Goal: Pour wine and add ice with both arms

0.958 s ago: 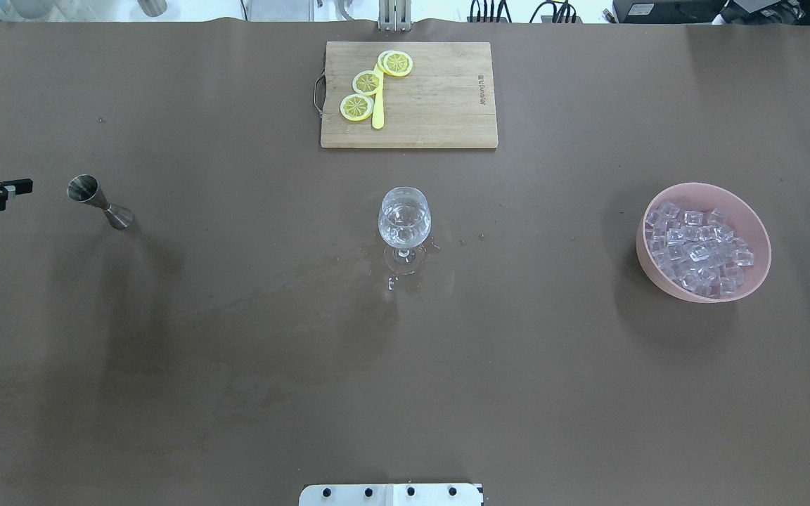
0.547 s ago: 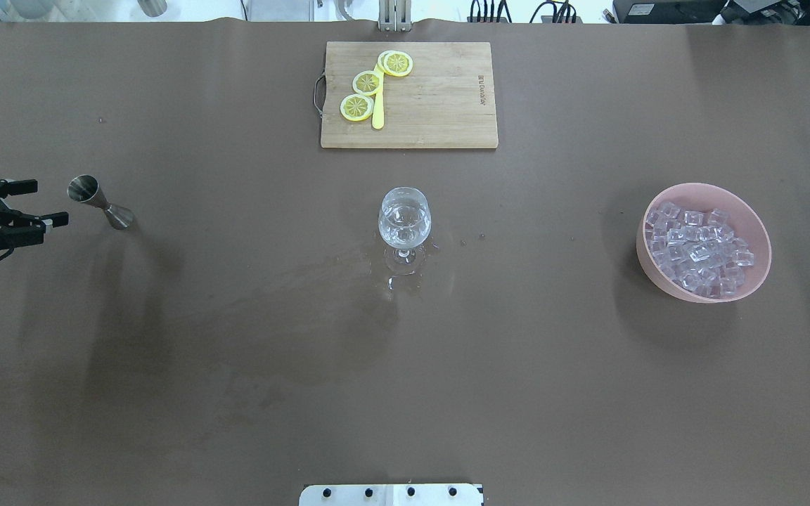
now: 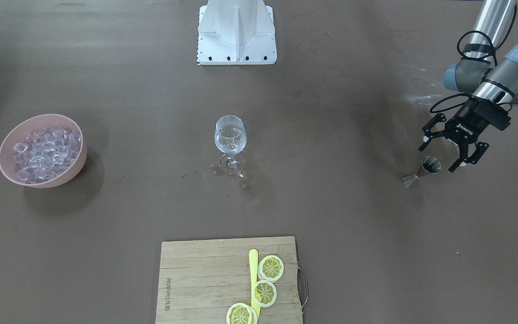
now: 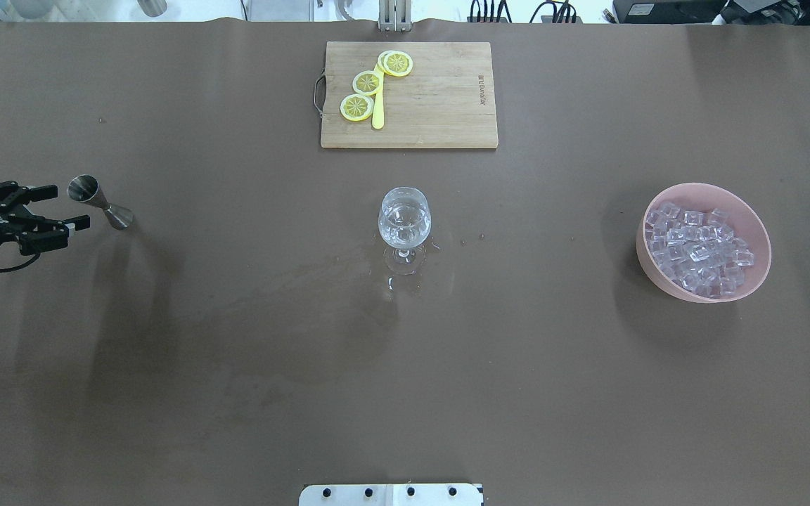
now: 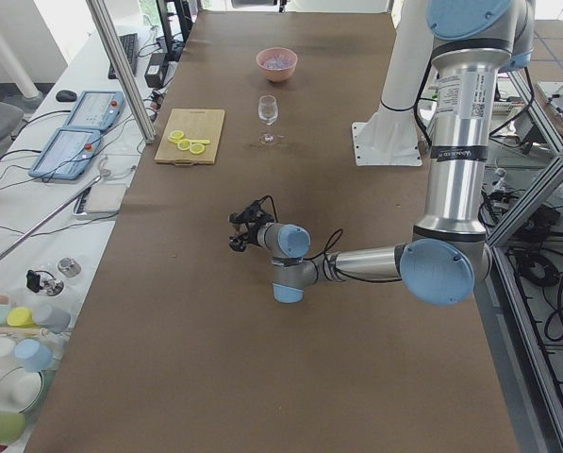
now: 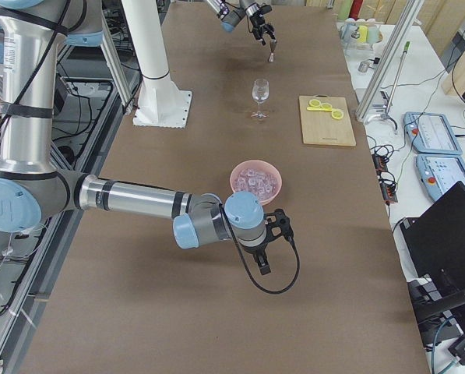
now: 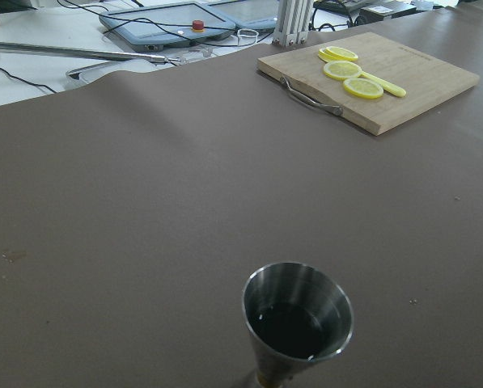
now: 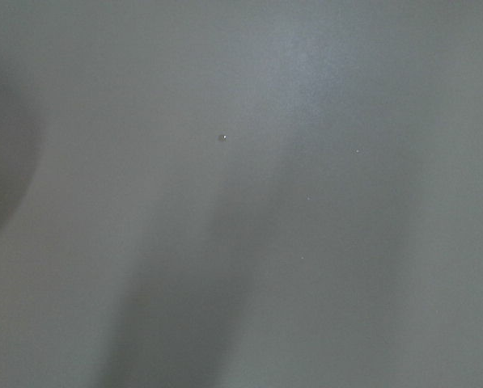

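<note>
A steel jigger point(image 4: 86, 190) stands at the table's left; the left wrist view shows clear wine point(image 7: 294, 328) inside it. My left gripper point(image 4: 72, 206) is open, its fingers either side of the jigger's cup and close to it, also in the front view point(image 3: 439, 158). A clear stemmed glass point(image 4: 404, 219) stands mid-table. Ice cubes point(image 4: 697, 246) fill a pink bowl point(image 4: 641, 247) at the right. My right gripper point(image 6: 268, 251) shows only in the exterior right view, near the bowl by the table's front; it is open.
A wooden board point(image 4: 440, 105) with lemon slices point(image 4: 357, 107) and a yellow knife lies at the far edge. Wet spots point(image 4: 405, 281) lie around the glass's foot. The white pedestal point(image 3: 236, 31) stands at the robot's side.
My left gripper has moved to the right, in from the table's left edge, up to the jigger. Nothing else has moved.
</note>
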`<state>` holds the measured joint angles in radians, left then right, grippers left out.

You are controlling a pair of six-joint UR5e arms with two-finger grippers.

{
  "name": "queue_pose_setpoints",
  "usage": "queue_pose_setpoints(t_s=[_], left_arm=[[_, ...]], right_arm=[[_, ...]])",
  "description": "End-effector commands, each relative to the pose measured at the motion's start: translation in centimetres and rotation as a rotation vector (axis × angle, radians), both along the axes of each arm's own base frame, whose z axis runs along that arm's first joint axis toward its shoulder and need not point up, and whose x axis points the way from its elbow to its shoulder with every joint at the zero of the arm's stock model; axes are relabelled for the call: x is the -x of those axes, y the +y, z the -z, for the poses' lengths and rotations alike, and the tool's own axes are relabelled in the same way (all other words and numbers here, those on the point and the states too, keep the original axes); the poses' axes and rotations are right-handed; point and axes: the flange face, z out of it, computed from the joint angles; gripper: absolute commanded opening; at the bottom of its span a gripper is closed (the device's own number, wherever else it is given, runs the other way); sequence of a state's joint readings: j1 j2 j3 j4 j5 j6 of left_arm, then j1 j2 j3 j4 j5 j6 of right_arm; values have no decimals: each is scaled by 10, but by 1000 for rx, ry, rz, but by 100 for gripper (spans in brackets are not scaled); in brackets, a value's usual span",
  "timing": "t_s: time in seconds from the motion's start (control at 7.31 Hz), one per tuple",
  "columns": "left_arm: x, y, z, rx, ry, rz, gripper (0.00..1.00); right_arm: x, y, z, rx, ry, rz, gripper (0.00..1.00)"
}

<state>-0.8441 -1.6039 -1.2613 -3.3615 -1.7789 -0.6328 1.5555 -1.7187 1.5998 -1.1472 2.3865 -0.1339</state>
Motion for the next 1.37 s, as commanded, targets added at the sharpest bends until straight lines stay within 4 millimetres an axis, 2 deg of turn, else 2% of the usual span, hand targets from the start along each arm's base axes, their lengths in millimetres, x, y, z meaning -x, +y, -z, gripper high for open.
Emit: queue_pose_setpoints(t_s=[0.0,0.14,0.41,0.68,1.09,1.23], left_arm=[[-27,9,-1,-5,-8,46,97],[-32,10,-5,-1,-16,61,97],[-50,-6,5,-10,-8,90,97],[-63,-2,5,-10,-10,69,97],[-68,-6,2,-7,-15,67,95],[-67,-5,0,-4,-15,65,88]], right_arm=[[0,2,-1,-4,1,0,100],[0,2,-1,-8,2,3,100],[0,2,-1,-12,3,5,100],[0,2,-1,-15,7,7,100],[0,-1,4,-21,8,3,100],[0,-1,4,-20,8,2,100]])
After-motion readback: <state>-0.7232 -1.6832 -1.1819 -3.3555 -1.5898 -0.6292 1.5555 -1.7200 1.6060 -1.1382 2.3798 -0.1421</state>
